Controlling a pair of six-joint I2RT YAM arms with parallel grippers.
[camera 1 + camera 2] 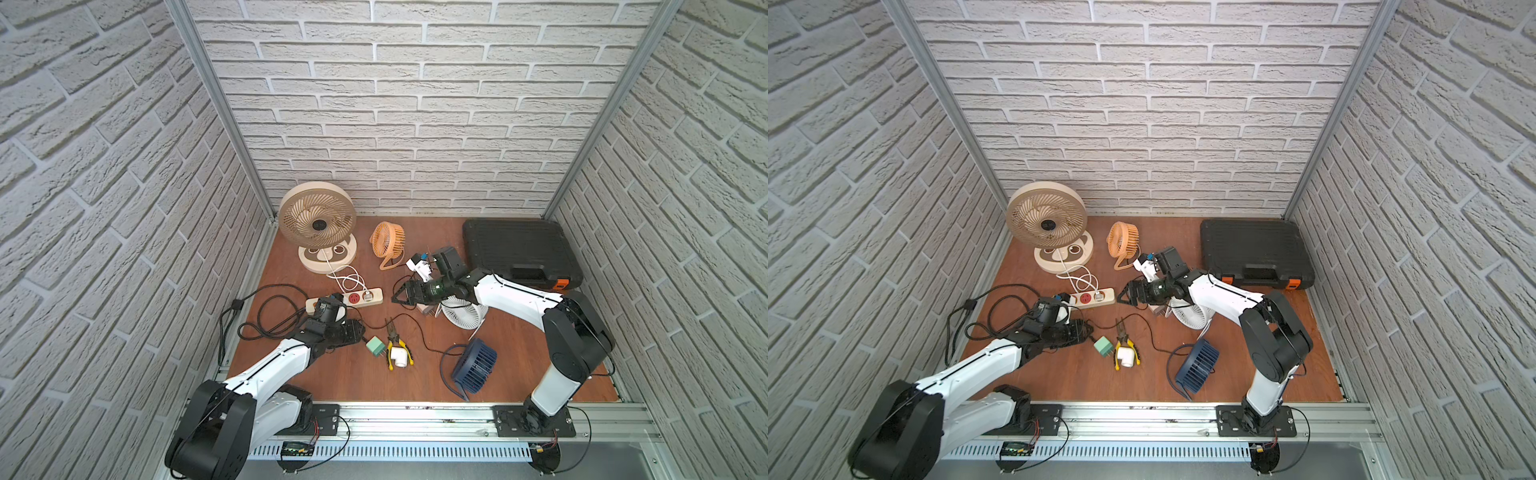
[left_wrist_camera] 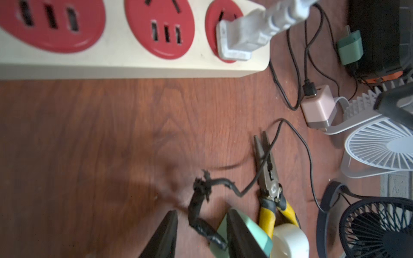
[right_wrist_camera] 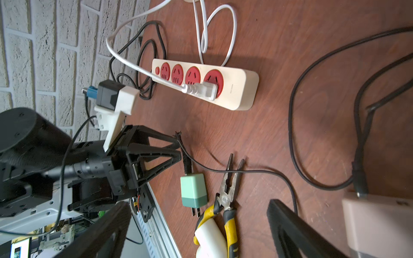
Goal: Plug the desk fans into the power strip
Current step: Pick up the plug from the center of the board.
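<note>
The beige desk fan (image 1: 316,226) stands at the back left in both top views. Its white cord (image 1: 349,280) loops down to a white plug (image 2: 243,35) that sits in the end socket of the cream power strip (image 1: 376,296); the other red sockets are bare. My left gripper (image 2: 201,214) hovers low in front of the strip, jaws narrowed but apart, with a black taped cable end (image 2: 196,207) lying in the gap, touching neither finger. My right gripper (image 1: 397,296) hangs just right of the strip's plugged end, wide open and holding nothing.
A green adapter (image 1: 375,345), yellow-handled pliers (image 1: 395,340) and a white pipe elbow (image 1: 399,356) lie in front of the strip. A white fan (image 1: 461,313), a blue fan (image 1: 473,362), an orange fan (image 1: 388,241), a black case (image 1: 519,249) and loose black cords crowd the table.
</note>
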